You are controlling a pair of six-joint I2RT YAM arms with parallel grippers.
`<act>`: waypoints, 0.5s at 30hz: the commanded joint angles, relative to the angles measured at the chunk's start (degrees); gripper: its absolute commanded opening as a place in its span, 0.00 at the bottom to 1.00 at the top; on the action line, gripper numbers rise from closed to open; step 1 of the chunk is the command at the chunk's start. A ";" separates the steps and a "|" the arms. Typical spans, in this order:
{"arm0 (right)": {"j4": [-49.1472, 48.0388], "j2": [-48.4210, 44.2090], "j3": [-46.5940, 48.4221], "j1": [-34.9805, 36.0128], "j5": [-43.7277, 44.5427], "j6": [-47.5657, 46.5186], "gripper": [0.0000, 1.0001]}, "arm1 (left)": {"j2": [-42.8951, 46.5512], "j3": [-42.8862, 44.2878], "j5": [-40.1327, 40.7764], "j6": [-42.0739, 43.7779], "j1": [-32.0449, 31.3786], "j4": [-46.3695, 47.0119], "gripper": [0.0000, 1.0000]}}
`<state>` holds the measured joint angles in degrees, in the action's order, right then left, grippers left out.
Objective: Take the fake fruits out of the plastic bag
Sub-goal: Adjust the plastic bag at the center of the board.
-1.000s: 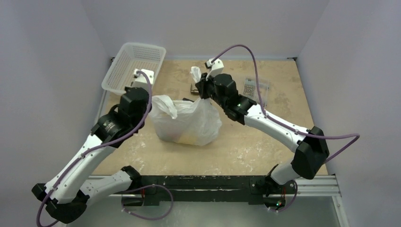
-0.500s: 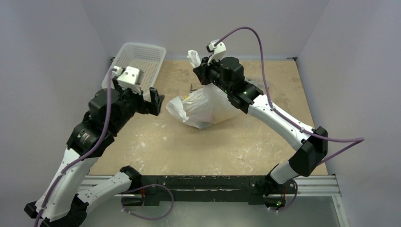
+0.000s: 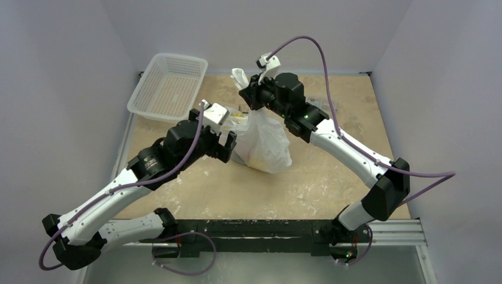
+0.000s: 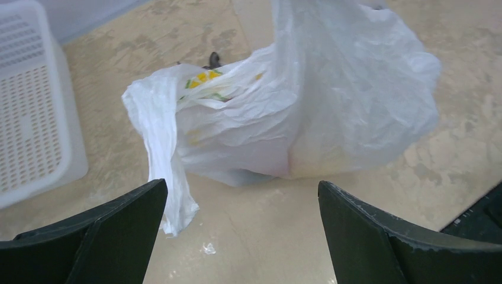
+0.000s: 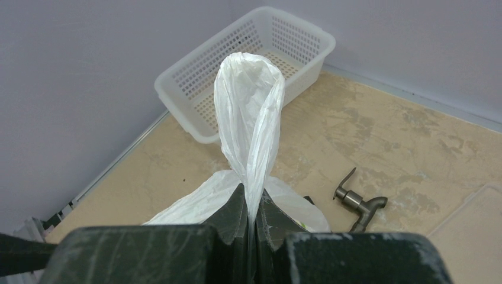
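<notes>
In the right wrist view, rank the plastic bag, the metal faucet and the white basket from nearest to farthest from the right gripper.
1. plastic bag: its twisted handle is pinched in the right gripper, straight ahead.
2. metal faucet: lying on the table, right of frame.
3. white basket: farthest, ahead and left of frame.

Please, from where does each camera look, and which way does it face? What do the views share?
Top external: fixed above and behind the bases, looking down at the table; left arm and right arm show, plastic bag between them.
Left wrist: on the left arm, facing the bag; the open left gripper frames it.
Right wrist: looks past the right gripper, shut on the bag's handle, toward the basket.
All three share the bag and basket.
</notes>
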<state>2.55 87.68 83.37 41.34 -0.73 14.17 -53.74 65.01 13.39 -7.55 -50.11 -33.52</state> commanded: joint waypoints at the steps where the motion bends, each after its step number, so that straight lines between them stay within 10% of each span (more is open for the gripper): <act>1: -2.20 -2.67 -0.25 0.14 -1.11 0.81 0.00 | -1.50 -0.41 16.64 -2.99 -0.85 1.41 1.00; 7: -2.21 -3.18 -1.41 0.14 -1.42 0.94 0.00 | -4.64 -0.99 24.09 0.20 -0.33 4.96 1.00; 15: -4.39 -4.86 -3.58 0.11 -2.40 0.50 0.00 | -13.48 6.89 8.02 -1.26 7.62 -4.30 0.85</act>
<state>1.72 85.58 80.05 41.34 -1.56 14.55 -64.88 67.26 29.41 -8.08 -44.25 -34.04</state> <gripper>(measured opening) 0.008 0.900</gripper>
